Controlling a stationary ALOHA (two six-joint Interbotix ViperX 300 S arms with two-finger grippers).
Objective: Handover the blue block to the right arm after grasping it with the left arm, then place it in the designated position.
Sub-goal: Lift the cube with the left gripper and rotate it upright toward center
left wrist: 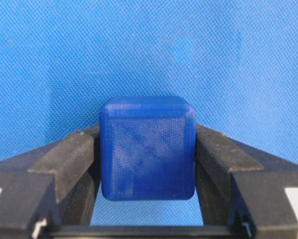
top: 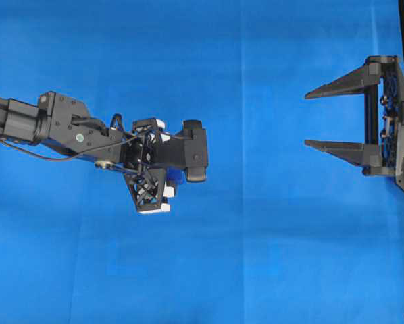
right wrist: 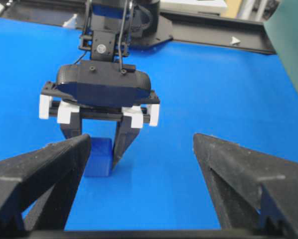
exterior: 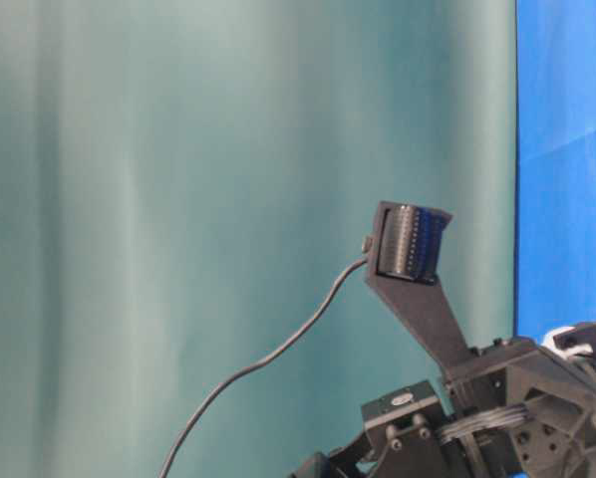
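Bright blue cloth (top: 256,256) is covering the tabletop from edge to edge, and a teal curtain (exterior: 228,199) is hanging behind it in the table-level view. Sitting on that cloth is the blue block (left wrist: 148,148), a small dark-blue cube with rounded edges, resting flat left of the middle of the overhead view, where only a sliver of it is showing under the arm.

Around the block, the left gripper (left wrist: 148,164) is pointing down with its two fingers (left wrist: 69,159) standing on either side. In the left wrist view both inner pads are lying against the cube's side faces, so the fingers are pinching the block while it is sitting on the cloth. From the right wrist view the same block (right wrist: 99,157) is appearing between those fingers, below the white end brackets (right wrist: 64,112) and the black wrist camera housing.

Farther out, the left arm (top: 60,128) is reaching in from the left edge, a black cable looping beneath it.

Well apart on the right, the right gripper (top: 317,118) is facing the left one, level, its two pointed fingers (top: 340,82) spread wide with nothing between them.
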